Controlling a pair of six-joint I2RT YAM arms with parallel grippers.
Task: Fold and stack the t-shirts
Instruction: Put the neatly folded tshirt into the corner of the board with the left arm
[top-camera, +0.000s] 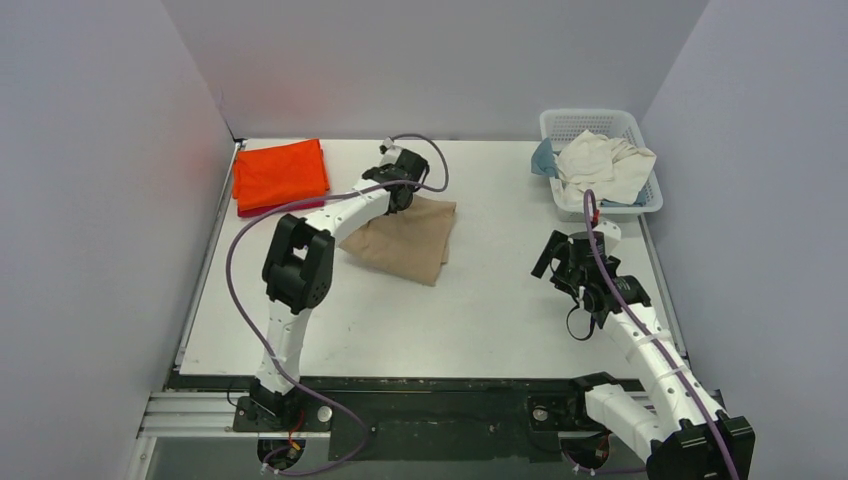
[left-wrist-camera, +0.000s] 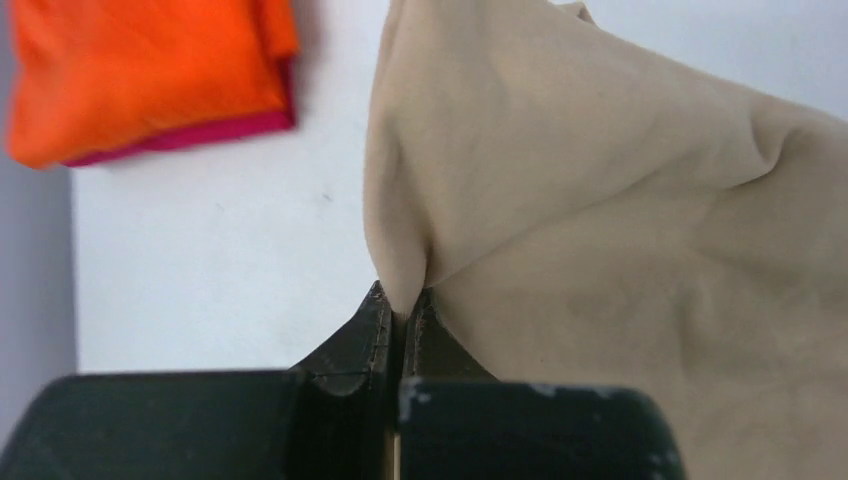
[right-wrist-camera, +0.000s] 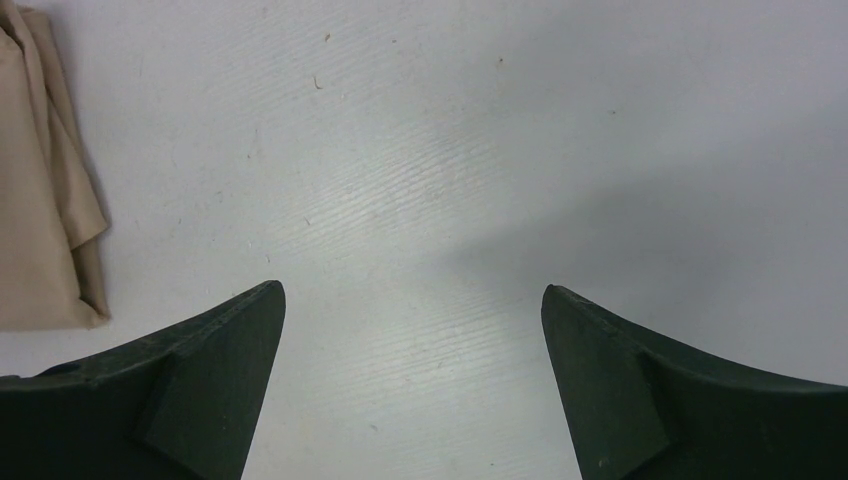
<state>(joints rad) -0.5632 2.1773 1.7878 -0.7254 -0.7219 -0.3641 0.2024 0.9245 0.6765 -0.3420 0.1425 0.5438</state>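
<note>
Nearest me, off to the right of the tan tee (top-camera: 410, 240) and well apart from it, the right hand (top-camera: 556, 258) hangs over bare table (top-camera: 480, 310) with its fingers spread wide and nothing between them. From its own wrist view the right hand (right-wrist-camera: 413, 290) shows only the white table (right-wrist-camera: 430, 150) under the gap, with the tan tee (right-wrist-camera: 35, 200) lying at the far left edge. The tan tee sits roughly mid-table, bunched into a rough folded shape. At the tee's far edge the left hand (top-camera: 400, 192) reaches down, and the left wrist view shows that hand (left-wrist-camera: 402, 300) pinched tight on a ridge of the tan tee (left-wrist-camera: 620, 230), the cloth pulled up into a peak between the closed fingers. Beyond the tee and to its left, an orange tee (top-camera: 280, 172) lies folded on top of a magenta tee (left-wrist-camera: 200, 135), whose edge peeks out underneath. Beyond the tan tee and far to its right stands a white basket (top-camera: 600, 120) holding a crumpled cream tee (top-camera: 605, 165), with a blue tee (top-camera: 543, 160) hanging over its left side.
</note>
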